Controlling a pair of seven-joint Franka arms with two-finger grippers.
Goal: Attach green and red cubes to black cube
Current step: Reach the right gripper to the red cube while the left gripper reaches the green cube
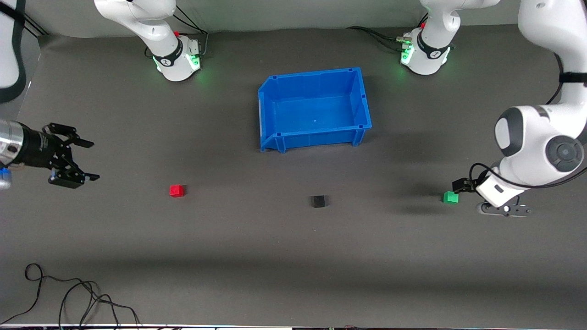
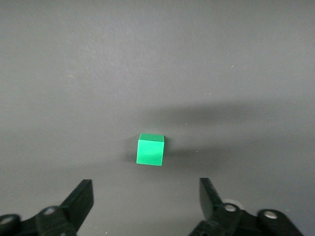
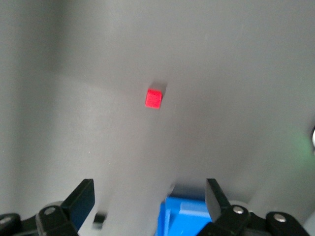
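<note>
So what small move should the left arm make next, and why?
Probably lower the left gripper, easing forward over the green cube, and then close. Its fingers are open, and the cube sits on the table below and just ahead of them, ungripped. The black cube lies apart, toward the table's middle.

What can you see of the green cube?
The green cube is small, plain, bright green and matte, like solid plastic. It sits flat on the dark table at the left arm's end, in line with the black and red cubes. Nothing touches it: the left gripper hovers well above it, fingers open.
</note>
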